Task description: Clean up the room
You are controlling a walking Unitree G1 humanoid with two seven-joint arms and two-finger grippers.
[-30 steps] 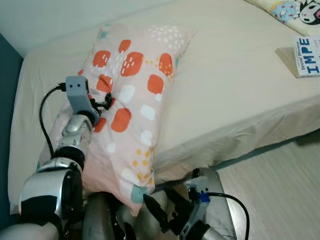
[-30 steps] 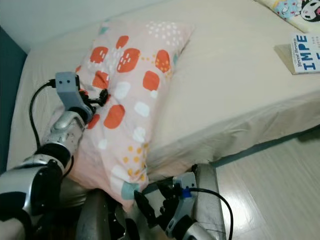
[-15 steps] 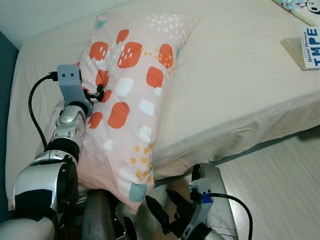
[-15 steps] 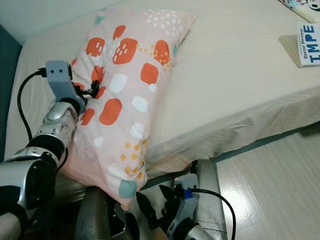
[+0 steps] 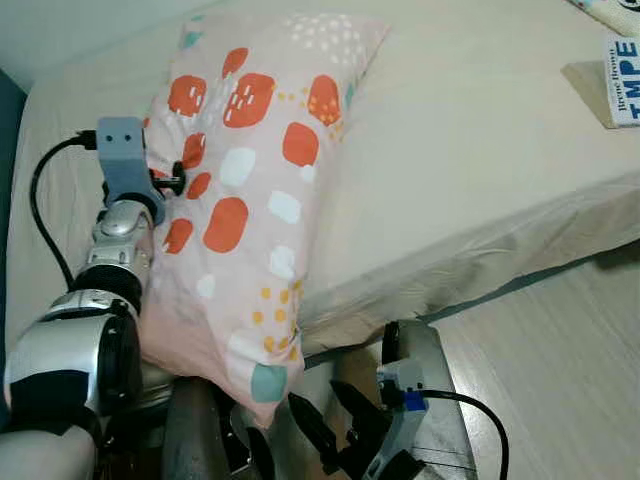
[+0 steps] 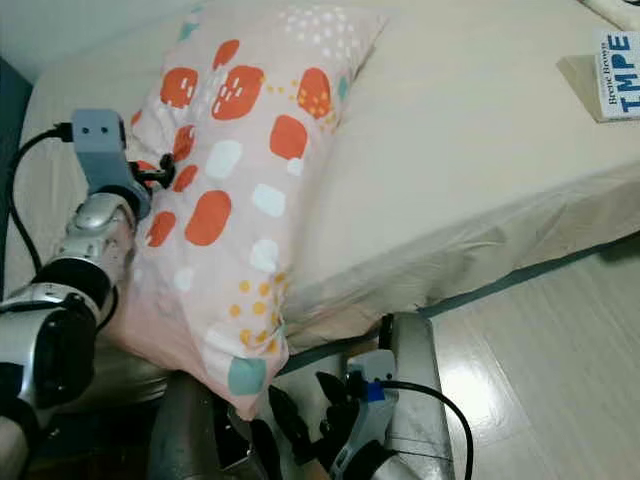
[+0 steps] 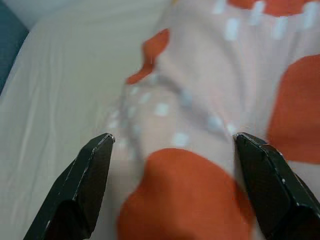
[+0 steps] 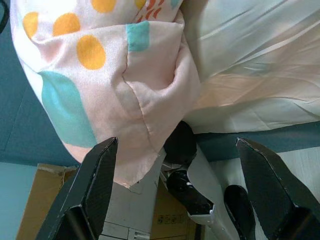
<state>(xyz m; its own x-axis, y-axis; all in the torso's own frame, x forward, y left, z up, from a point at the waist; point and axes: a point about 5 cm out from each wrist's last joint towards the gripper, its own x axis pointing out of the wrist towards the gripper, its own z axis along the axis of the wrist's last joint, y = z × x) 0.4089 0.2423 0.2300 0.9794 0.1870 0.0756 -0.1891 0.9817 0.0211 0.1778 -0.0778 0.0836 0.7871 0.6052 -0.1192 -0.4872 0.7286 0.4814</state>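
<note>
Pillow (image 5: 255, 190), pink with orange, white and teal patches, is laid lengthwise on the bed (image 5: 470, 170), its lower corner hanging over the bed's edge. The left gripper (image 5: 178, 178) is pressed against the pillow's side, fingers (image 7: 85, 185) spread apart with fabric between them. The right gripper (image 5: 340, 430) is held low below the hanging corner, fingers apart and empty. A book (image 5: 622, 82) is seen near the bed's far right.

Head views downward over bed (image 5: 480, 150); wrist views close on pillow (image 7: 200, 125).
</note>
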